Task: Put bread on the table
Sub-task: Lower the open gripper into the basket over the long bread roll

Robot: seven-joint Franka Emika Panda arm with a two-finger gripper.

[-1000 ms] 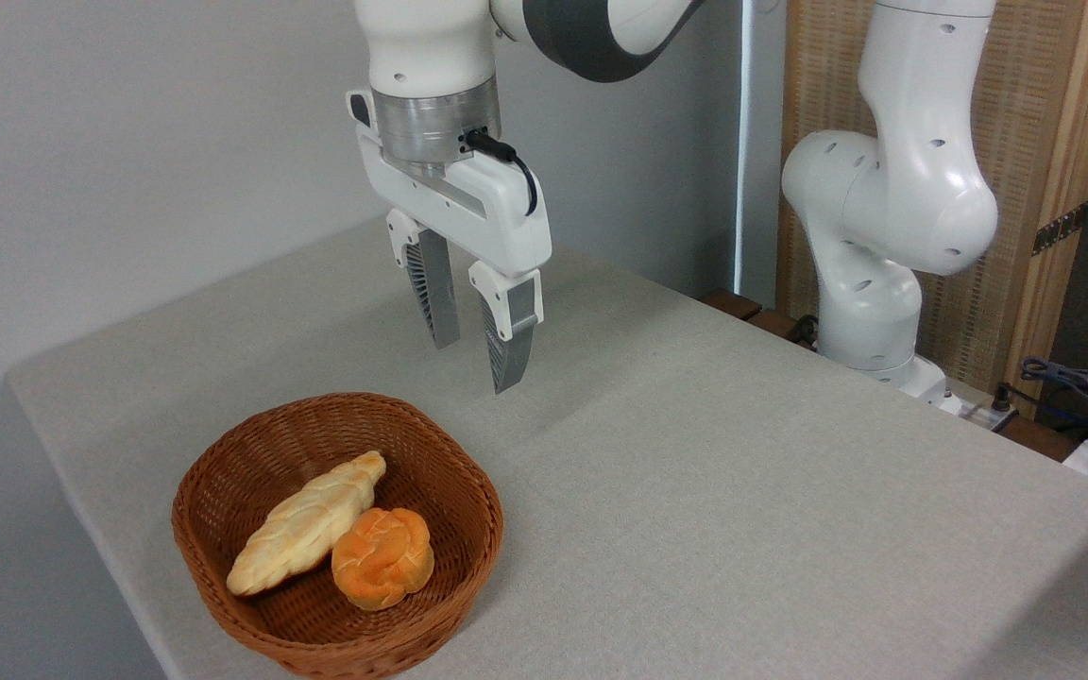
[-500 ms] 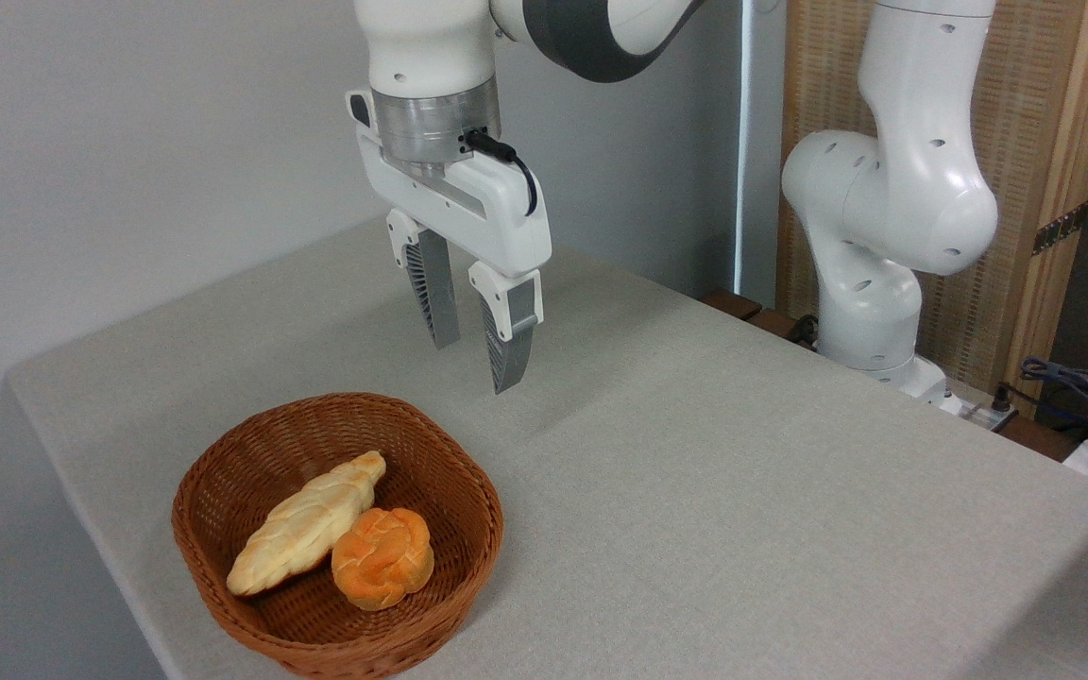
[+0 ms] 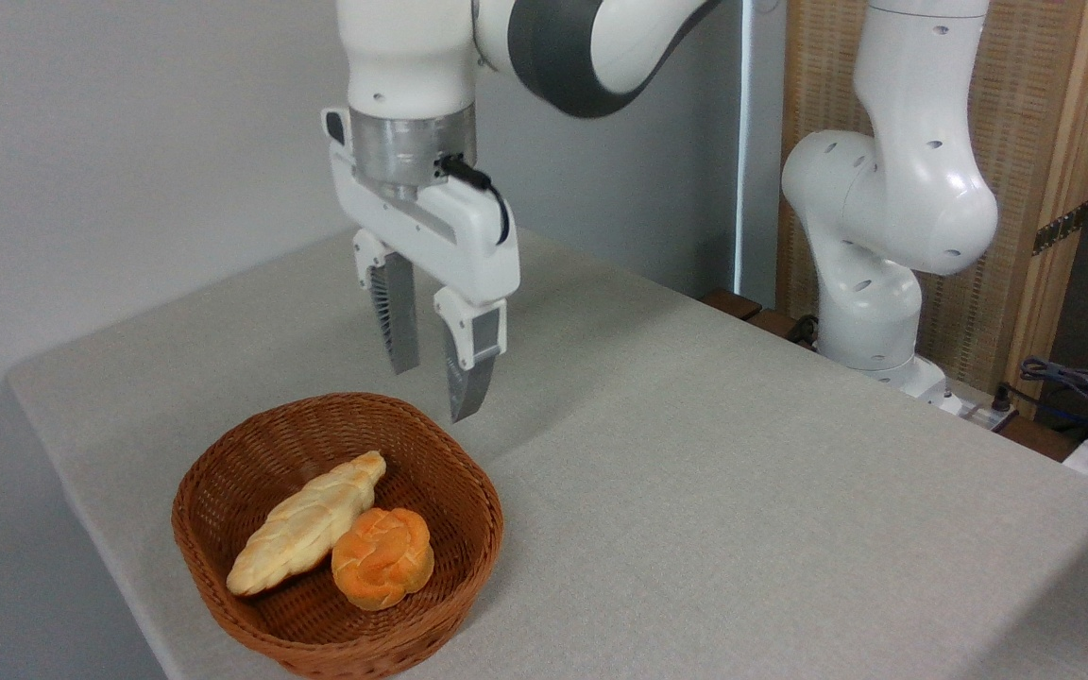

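So the wicker basket [image 3: 336,538] sits near the front left corner of the bench [image 3: 742,491], close to the front edge. Two things inside it. The bread [image 3: 303,522], the long pale braided loaf, lies diagonally across the basket floor, one tapered end pointing toward the back rim and the other down toward the front left wall. Right beside it, touching its lower right side, there's a round orange knotted bun [image 3: 382,557], which sits toward the front of the basket. Both are fully inside, nothing hanging over the rim.

The end effector [image 3: 429,388] hangs above the bench just behind the basket's back rim, pointing straight down, fingers apart with a clear gap between them and nothing in it. It isn't touching the basket or either piece of bread; the tips are up in the air above rim level.

The rest of the grey cloth on the bench is bare. The arm's white base [image 3: 875,283] stands off the far right edge, with some cables [image 3: 1073,382] past it.
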